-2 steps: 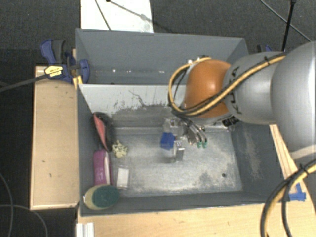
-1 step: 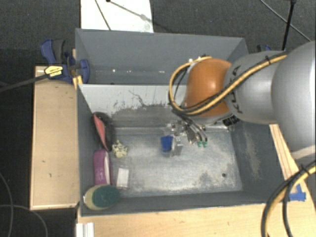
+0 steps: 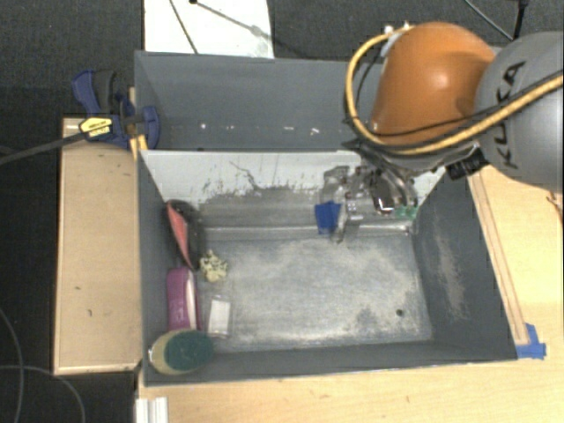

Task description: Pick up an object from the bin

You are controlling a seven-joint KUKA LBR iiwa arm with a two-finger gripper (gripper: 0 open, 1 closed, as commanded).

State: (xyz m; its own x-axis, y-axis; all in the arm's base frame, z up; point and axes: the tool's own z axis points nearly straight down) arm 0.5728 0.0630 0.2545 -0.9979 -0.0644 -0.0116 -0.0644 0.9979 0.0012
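My gripper (image 3: 340, 222) hangs under the orange dome at the bin's back, right of centre. A small blue block (image 3: 327, 218) sits pinched at its fingertips, lifted off the floor in front of the back wall. The fingers are shut on it. Something small and green (image 3: 405, 211) shows at the gripper's right side; I cannot tell whether it is a loose thing.
Along the left wall lie a red and black tool (image 3: 181, 233), a small cream lump (image 3: 212, 268), a pink bottle (image 3: 181, 298), a little white box (image 3: 218, 316) and a round green-topped thing (image 3: 181, 352) in the front left corner.
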